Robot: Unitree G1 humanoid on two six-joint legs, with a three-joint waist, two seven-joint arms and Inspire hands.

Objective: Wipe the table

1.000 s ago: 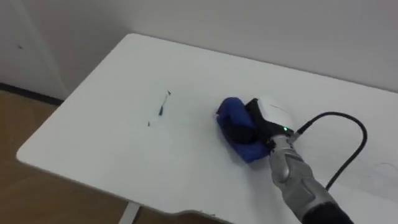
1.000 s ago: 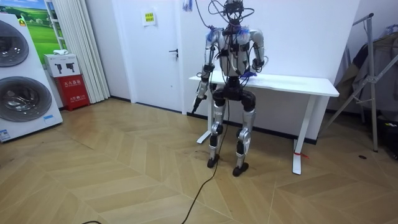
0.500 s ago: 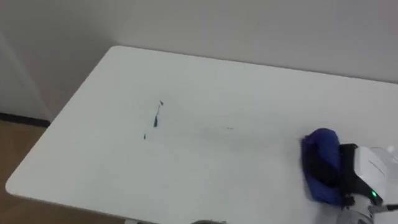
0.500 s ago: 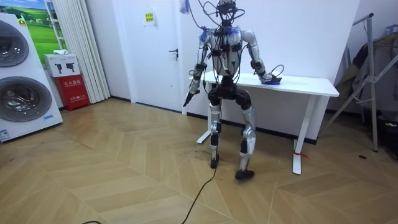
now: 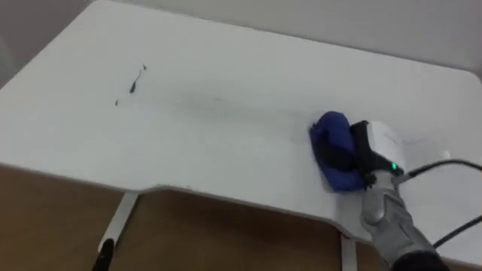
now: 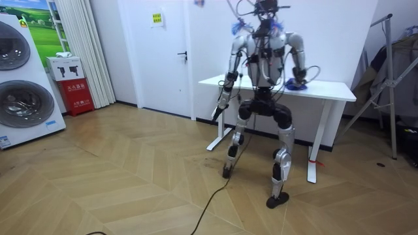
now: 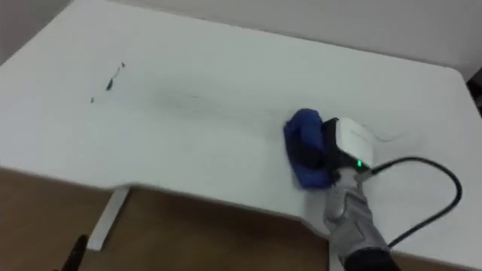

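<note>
Right hand: curled round blue cloth | cloth: on white table, right part, well apart from dark marks | left hand: hangs beside table, state unclear.

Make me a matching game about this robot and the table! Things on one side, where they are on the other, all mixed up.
1 blue cloth
2 dark marks
3 left hand

A hangs down, off the table
B on the table's left part
C under the right hand, on the table's right part

Pairs: 1-C, 2-B, 3-A
</note>
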